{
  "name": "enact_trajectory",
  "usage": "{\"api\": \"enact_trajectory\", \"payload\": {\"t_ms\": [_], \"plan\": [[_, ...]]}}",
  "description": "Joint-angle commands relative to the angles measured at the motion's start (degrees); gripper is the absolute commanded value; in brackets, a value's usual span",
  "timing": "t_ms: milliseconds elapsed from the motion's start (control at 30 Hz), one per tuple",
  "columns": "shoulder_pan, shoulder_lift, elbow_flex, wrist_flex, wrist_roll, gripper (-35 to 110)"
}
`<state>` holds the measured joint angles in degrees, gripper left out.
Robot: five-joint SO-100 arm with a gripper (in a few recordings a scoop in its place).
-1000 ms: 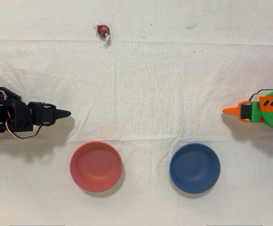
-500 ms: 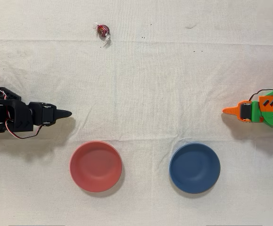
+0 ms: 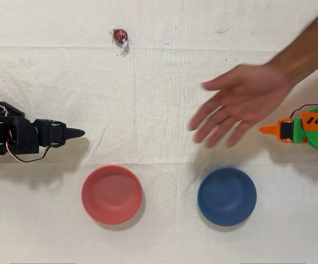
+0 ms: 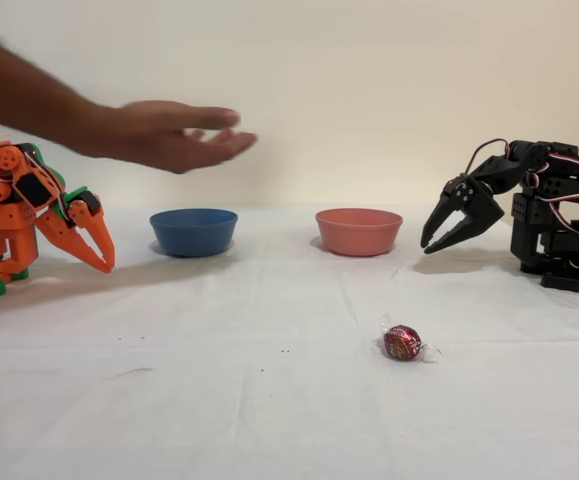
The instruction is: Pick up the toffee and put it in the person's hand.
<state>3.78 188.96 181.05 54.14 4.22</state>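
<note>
Here the toffee [image 3: 120, 36] lies near the cloth's far edge; the claw [image 4: 439, 236] is shut, well away.

From above we see the toffee [image 3: 120, 36] lying alone near the top edge of the white cloth [image 3: 164, 82], well apart from everything else. Our black arm sits at the left edge, its gripper [image 3: 75, 132] pointing right, the tip a single dark point from here, so we cannot tell how its jaws stand. A person's hand [image 3: 241, 102] reaches in from the upper right, fingers spread, above the cloth between the toffee and the blue bowl [image 3: 227, 196]. The red bowl [image 3: 112, 194] sits left of the blue one. The idle orange arm [image 3: 304, 131] is at the right edge.
</note>
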Motion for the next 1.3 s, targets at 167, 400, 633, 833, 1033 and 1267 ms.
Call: {"api": "enact_trajectory", "payload": {"t_ms": [167, 400, 633, 833, 1033, 1267], "plan": [[0.8, 4.0, 3.0, -1.1, -0.2, 0], [0.7, 4.0, 2.9, -2.7, 0.8, 0], [-1.7, -9.1, -7.4, -9.5, 1.4, 0], [-6.6, -29.5, -27.2, -5.0, 2.5, 6], [-10.8, -46.9, -46.8, 2.1, 1.3, 8], [-14.9, -54.8, -58.4, 2.6, 2.5, 11]]}}
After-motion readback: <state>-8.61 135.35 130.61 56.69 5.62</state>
